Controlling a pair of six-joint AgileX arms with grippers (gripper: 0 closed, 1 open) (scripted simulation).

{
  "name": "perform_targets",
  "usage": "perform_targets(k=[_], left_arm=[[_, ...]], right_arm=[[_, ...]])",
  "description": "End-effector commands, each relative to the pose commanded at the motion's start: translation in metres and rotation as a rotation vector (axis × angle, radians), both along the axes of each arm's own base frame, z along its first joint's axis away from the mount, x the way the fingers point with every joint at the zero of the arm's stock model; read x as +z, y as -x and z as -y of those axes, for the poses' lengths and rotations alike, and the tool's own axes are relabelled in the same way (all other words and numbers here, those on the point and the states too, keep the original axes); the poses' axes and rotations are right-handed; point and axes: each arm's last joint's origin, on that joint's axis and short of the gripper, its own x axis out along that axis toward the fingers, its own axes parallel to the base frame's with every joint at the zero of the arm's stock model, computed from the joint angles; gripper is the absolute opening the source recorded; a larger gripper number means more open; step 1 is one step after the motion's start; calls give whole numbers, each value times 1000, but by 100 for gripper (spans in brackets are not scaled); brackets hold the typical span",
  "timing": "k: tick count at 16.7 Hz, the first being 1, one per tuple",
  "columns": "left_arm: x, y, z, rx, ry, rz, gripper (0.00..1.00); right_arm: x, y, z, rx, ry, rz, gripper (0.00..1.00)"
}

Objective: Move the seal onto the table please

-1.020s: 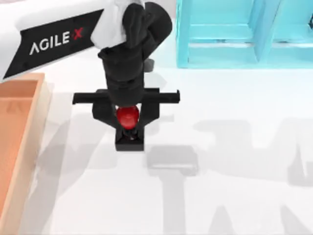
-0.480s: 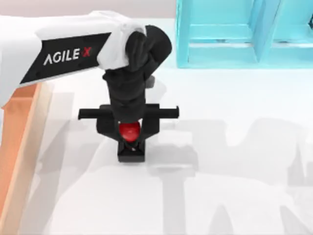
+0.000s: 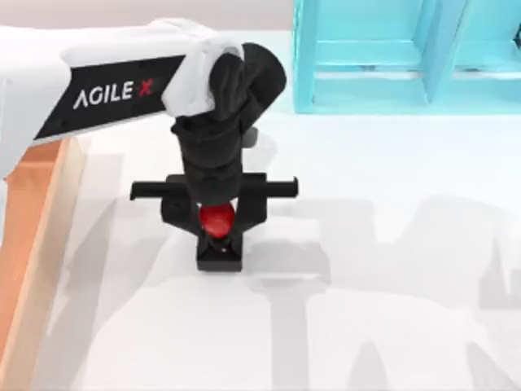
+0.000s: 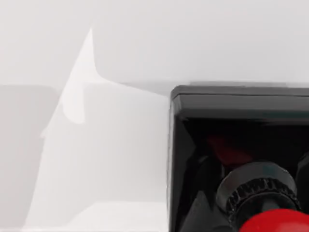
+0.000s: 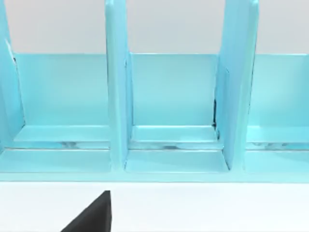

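The seal (image 3: pixel 219 256), a black square block under a glossy red knob (image 3: pixel 216 217), stands upright over the white table (image 3: pixel 391 244), left of its middle. Its shadow meets the block, so it is at the surface or just above it; I cannot tell which. My left gripper (image 3: pixel 217 232) reaches down from above and is shut on the seal around the neck below the knob. The left wrist view looks down on the block (image 4: pixel 231 111) and the knob (image 4: pixel 275 222) against white table. My right arm is parked facing the cabinet, with a black corner (image 5: pixel 91 215) in its wrist view.
A light wooden tray (image 3: pixel 50 252) with an orange-brown floor runs along the left edge. The cyan shelved cabinet (image 3: pixel 391 57) stands at the back right, its open compartments (image 5: pixel 169 96) facing the right wrist camera. White table stretches to the right and front of the seal.
The left arm carried the seal a little to the right and toward the front, away from the tray. The seal's shadow has closed up against the block. Over the last half second almost nothing moved.
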Motion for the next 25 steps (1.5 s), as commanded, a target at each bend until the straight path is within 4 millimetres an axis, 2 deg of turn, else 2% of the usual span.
perform_targets(k=[6, 7, 17, 20, 25], left_arm=[[0, 0, 0, 0, 0, 0, 98], [0, 0, 0, 0, 0, 0, 100], [3, -2, 0, 5, 0, -1, 100], [22, -6, 3, 9, -3, -4, 100], [79, -11, 8, 4, -5, -8, 100]], right_arm=[[0, 0, 0, 0, 0, 0, 100], [0, 0, 0, 0, 0, 0, 100], [0, 0, 0, 0, 0, 0, 100], [0, 0, 0, 0, 0, 0, 100], [0, 0, 0, 0, 0, 0, 100]])
